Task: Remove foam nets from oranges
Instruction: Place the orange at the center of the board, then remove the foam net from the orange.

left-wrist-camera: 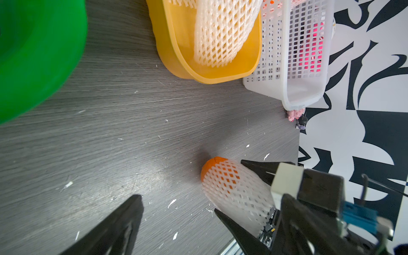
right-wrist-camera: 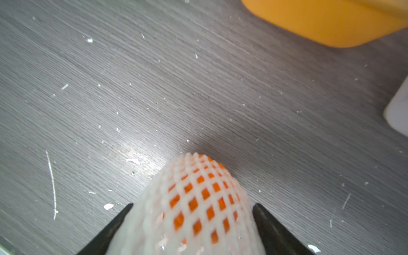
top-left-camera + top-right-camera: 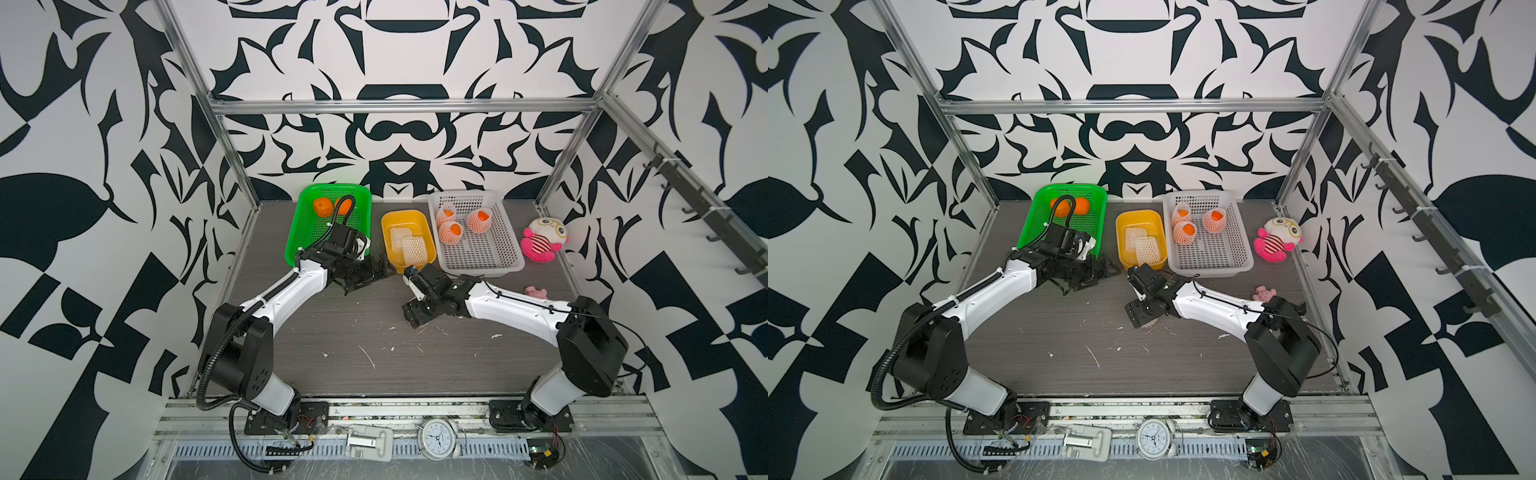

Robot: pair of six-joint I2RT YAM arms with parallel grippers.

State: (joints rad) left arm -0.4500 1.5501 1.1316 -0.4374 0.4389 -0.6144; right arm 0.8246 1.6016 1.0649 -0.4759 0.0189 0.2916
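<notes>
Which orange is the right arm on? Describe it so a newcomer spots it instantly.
On the grey table, in front of the yellow tub, a netted orange sits between the fingers of the right gripper. Unlike the netted oranges in the white basket, it is outside every container.

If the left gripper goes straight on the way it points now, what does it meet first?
Most likely the bare table, as the left gripper points down at it. The netted orange lies just beside that line; a graze is possible.
</notes>
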